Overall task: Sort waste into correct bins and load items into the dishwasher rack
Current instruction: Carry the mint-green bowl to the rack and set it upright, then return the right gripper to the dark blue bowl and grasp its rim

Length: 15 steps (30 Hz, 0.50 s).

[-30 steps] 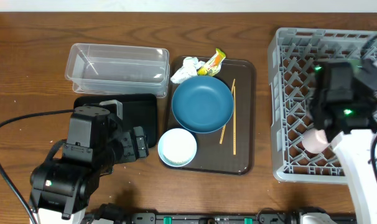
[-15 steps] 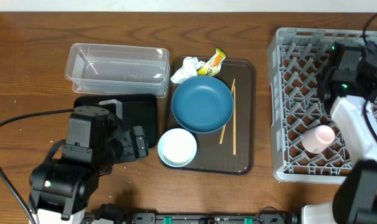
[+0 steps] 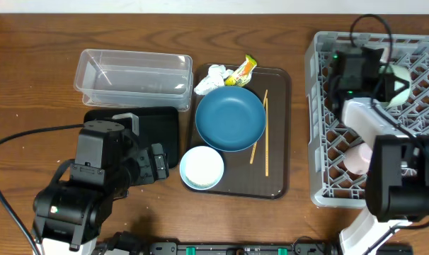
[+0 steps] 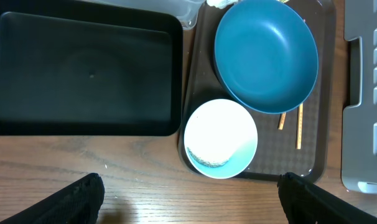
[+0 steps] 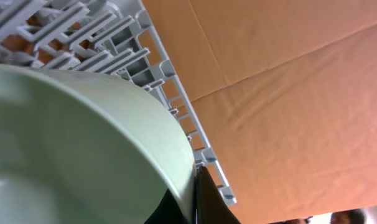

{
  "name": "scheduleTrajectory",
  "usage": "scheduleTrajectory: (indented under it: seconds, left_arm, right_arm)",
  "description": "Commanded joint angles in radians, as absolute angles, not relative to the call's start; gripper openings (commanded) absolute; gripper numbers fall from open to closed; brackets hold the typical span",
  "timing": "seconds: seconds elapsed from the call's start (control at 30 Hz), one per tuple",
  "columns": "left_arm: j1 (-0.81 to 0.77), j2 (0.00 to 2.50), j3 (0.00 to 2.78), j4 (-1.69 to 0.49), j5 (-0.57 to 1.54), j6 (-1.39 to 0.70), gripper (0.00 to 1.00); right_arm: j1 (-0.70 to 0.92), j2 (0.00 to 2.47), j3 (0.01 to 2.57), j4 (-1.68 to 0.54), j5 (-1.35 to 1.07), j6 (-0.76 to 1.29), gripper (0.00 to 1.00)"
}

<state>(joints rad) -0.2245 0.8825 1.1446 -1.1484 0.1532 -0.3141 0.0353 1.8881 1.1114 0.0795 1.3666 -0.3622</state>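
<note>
My right gripper (image 3: 386, 80) is shut on the rim of the pale mint-green bowl (image 3: 401, 82) and holds it tilted over the far part of the grey dishwasher rack (image 3: 328, 134). In the right wrist view the bowl (image 5: 76, 143) fills the left side, with a finger (image 5: 198, 199) against its rim. The pink cup (image 3: 356, 157) lies in the rack. The dark-blue bowl (image 3: 230, 119), the white bowl (image 3: 202, 168) with rice grains, and the chopsticks (image 3: 265, 134) are on the brown tray (image 3: 279, 185). The tissue (image 3: 210, 78) and wrapper (image 3: 242, 70) lie at its far edge. My left gripper (image 4: 188, 199) is open and empty.
The clear tub (image 3: 133, 72) stands at the back left and the black tub (image 3: 158, 127) just in front of it, both beside the tray. My left arm sits over the black tub's near left side. A cable loops over the table's left.
My right arm has swung left over the rack's far part, carrying the mint-green bowl; the pink cup is now partly covered in the rack. The left arm has not moved.
</note>
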Motion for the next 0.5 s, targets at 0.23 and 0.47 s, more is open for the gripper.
scheduleTrajectory:
  seconds: [0.23,0.47]
  left_arm:
    - [-0.224,0.883,1.164,-1.151,0.144,-0.315,0.92]
    - [-0.224,0.883,1.164,-1.151,0.144,-0.315,0.92]
  right_arm:
    - [0.136,1.912,1.119,0.118,1.334,-0.426,0.64]
    - [0.234,1.831,1.119,0.101,1.170,-0.451,0.91]
